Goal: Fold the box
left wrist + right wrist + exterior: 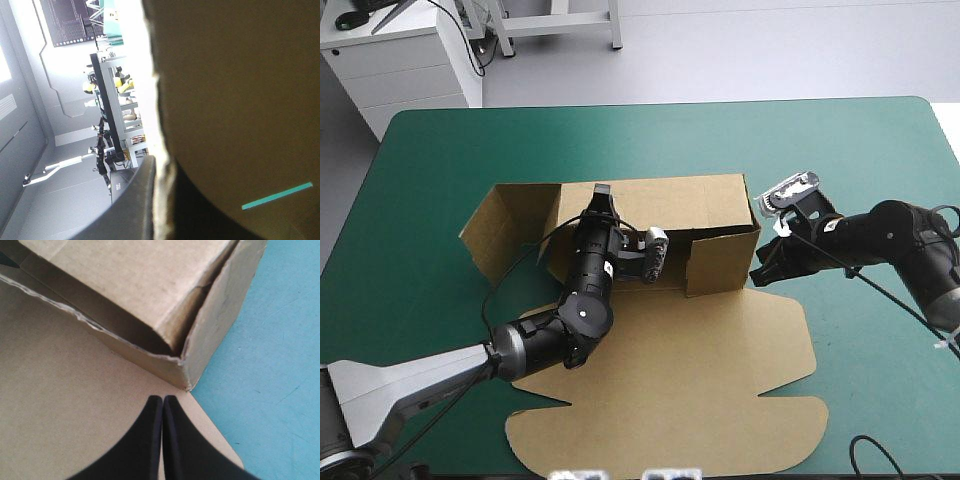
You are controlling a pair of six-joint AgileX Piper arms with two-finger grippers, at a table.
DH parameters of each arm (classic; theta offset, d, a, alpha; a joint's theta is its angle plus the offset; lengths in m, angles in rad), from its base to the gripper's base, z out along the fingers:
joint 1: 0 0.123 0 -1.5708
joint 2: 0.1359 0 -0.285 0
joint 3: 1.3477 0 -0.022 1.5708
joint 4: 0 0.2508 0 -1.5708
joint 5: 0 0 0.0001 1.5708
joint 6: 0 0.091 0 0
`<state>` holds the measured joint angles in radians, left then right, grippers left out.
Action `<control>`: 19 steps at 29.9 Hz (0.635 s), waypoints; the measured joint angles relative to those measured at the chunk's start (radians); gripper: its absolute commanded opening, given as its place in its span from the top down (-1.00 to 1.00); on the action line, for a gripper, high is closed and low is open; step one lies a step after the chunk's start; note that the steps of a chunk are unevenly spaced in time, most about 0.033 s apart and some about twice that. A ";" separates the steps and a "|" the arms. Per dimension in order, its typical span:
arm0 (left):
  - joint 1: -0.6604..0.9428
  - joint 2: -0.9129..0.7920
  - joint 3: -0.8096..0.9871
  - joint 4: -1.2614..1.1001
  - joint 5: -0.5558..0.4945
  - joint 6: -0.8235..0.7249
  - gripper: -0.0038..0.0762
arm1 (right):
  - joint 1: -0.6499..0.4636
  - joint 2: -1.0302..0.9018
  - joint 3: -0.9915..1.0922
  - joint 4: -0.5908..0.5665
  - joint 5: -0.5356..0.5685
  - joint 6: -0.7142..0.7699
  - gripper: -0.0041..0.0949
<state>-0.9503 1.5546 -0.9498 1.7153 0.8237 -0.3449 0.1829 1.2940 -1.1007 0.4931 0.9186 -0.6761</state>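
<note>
While the left gripper [603, 192] clamped the box [680, 200] at frame centre, the right gripper [163, 400], closed empty, faced its lower-right corner.

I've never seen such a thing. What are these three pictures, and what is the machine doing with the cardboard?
It is a robot with two arms, each ending in a gripper of two black fingers. One picture looks down from above; the other two come from wrist cameras. On the teal-green table lies a brown box, half folded: walls stand, the lid lies flat. The left gripper pinches the top panel's near edge. The right gripper, shut and empty, points at the box's near right corner.
</note>
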 measured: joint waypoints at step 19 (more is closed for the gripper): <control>0.001 0.000 -0.001 0.000 0.000 0.000 0.92 | 0.001 0.156 0.003 0.143 -0.048 -0.080 -0.68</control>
<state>-0.9496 1.5546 -0.9506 1.7153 0.8237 -0.3449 0.1843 1.4504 -1.0982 0.6364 0.8710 -0.7565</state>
